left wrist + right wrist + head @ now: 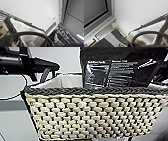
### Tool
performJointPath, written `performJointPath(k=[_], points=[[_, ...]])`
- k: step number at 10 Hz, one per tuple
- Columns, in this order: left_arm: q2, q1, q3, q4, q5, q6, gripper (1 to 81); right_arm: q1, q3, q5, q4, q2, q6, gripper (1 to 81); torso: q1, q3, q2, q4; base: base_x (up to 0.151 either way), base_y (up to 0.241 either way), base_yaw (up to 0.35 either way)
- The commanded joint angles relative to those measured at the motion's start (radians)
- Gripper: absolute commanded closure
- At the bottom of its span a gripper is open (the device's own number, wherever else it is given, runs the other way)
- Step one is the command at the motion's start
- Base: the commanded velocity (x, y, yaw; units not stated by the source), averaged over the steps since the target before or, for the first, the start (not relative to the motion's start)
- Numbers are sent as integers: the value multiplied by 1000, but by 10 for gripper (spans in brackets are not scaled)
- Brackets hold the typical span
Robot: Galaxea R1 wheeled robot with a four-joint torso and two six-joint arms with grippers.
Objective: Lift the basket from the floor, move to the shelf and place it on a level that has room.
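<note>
Cream woven basket point(95, 114) raised, dark printed bags point(117, 69) inside, jaws' state unclear.

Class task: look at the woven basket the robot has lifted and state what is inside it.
Inside the basket are a white fabric lining and a dark printed packet rising above the dark rim. The woven wall covers the packet's lower part and anything deeper.

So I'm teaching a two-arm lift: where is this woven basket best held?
By its two short ends, one arm from each side, at the dark rim. The basket is wide, open-topped and holds dark packets, so end grips should keep it level.
</note>
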Motion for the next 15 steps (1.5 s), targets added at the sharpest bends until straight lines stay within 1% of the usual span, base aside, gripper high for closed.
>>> performJointPath(k=[1,3,5,7,9,11,13,14,15], points=[[78,-156,-116,-13,-80,12,811,183,-107,61,30,79,-7,811,0,0,0,0,0,0,0],[99,-156,-147,-13,-78,12,811,210,-153,60,43,117,-7,811,0,0,0,0,0,0,0],[128,-177,-185,-13,-78,12,811,227,-188,37,44,149,-7,811,0,0,0,0,0,0,0],[161,-179,-231,-13,-64,12,811,230,-216,37,43,154,-7,811,0,0,0,0,0,0,0],[208,-182,-280,-8,-57,13,811,223,-243,37,27,166,-9,811,0,0,0,0,0,0,0],[245,-184,-328,-1,-55,15,811,215,-297,37,9,209,-12,811,0,0,0,0,0,0,0],[275,-182,-383,4,-12,22,811,195,-351,35,-8,250,-18,811,1,0,0,0,0,0,0],[286,-177,-414,4,-6,27,811,184,-377,30,-20,267,-20,811,0,0,0,0,0,0,0],[300,-167,-449,10,21,32,811,174,-412,30,-36,295,-20,811,0,0,0,0,0,0,0]])
